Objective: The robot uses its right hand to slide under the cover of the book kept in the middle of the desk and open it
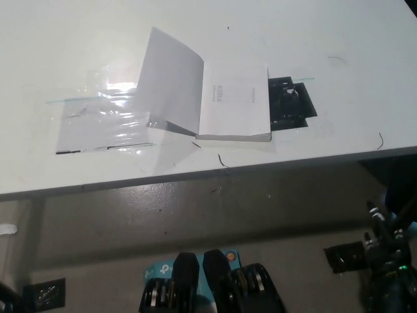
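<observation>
The white book (234,104) lies in the middle of the white desk (339,39). Its cover (171,81) stands raised and leans left, so the first printed page shows. My black right hand (386,261) hangs low at the bottom right, below the desk's front edge and far from the book; its fingers are apart and it holds nothing. The fingers of my left hand (6,229) are out of view.
A black patch (290,103) lies on the desk against the book's right side. A glossy clear sheet (104,120) covers the desk left of the book. The desk's front edge (221,171) runs across the middle; grey floor with black plates (344,255) lies below.
</observation>
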Tool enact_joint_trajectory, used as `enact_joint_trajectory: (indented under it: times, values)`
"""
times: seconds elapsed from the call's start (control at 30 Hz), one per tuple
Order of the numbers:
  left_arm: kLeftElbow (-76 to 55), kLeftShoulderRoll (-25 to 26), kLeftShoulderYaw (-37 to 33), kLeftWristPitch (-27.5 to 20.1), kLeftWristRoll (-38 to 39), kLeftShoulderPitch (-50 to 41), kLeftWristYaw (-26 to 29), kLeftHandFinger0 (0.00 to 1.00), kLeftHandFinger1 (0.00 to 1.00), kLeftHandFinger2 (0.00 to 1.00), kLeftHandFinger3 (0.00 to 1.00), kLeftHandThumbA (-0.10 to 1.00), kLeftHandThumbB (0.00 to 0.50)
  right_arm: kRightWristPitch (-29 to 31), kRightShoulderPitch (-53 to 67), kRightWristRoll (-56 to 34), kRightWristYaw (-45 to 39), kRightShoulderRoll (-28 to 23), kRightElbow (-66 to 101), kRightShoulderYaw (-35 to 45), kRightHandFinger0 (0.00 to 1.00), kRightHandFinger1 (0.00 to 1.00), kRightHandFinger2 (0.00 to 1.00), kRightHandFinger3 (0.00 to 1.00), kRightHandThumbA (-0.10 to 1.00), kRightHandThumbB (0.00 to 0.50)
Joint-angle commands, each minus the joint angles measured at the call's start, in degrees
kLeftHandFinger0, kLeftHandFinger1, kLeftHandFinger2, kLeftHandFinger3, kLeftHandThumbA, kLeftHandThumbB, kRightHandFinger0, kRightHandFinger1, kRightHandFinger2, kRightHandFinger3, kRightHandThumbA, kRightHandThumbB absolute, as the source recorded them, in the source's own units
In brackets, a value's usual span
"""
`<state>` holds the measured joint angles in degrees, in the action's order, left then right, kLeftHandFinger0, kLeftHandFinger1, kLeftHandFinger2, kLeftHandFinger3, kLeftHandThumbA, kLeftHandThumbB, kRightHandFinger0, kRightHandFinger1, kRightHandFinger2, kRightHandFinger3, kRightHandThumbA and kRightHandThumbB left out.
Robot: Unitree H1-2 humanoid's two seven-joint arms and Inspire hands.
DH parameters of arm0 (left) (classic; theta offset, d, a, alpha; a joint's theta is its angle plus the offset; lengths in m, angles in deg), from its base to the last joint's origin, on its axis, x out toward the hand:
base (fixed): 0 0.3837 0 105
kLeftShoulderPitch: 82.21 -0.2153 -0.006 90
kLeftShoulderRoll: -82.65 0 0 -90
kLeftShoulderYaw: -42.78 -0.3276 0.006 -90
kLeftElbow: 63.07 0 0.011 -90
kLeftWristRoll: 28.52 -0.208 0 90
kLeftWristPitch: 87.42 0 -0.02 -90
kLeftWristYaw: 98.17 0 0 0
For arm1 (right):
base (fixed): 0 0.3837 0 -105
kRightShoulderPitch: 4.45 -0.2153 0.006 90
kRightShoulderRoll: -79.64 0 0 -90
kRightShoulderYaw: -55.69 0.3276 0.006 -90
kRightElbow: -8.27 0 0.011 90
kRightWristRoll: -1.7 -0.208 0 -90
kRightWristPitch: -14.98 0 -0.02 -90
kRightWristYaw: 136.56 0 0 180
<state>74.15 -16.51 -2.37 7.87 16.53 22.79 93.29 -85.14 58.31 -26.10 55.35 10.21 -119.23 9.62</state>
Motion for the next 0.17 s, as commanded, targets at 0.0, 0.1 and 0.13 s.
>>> enact_joint_trajectory:
  times: [0.0, 0.1, 0.13]
  values:
    - [0.08, 1.13, 0.20, -1.76, 0.71, 1.57, -2.04, 0.99, 1.00, 1.00, 1.00, 1.00, 0.007, 1.96, -1.30, -2.15, 0.16, -0.02, -0.40, -1.64, 0.99, 0.97, 0.93, 1.00, 1.00, 0.170]
    - [-0.91, 0.69, 0.49, -1.03, 1.17, 1.83, -1.14, 0.92, 1.00, 1.00, 1.00, 1.00, 0.020, 2.13, -1.29, -2.73, 0.46, 0.54, -0.81, -2.28, 1.00, 0.94, 0.88, 1.00, 1.00, 0.180]
    - [-0.91, 0.69, 0.49, -1.03, 1.17, 1.83, -1.14, 0.92, 1.00, 1.00, 1.00, 1.00, 0.020, 2.13, -1.29, -2.73, 0.46, 0.54, -0.81, -2.28, 1.00, 0.94, 0.88, 1.00, 1.00, 0.180]
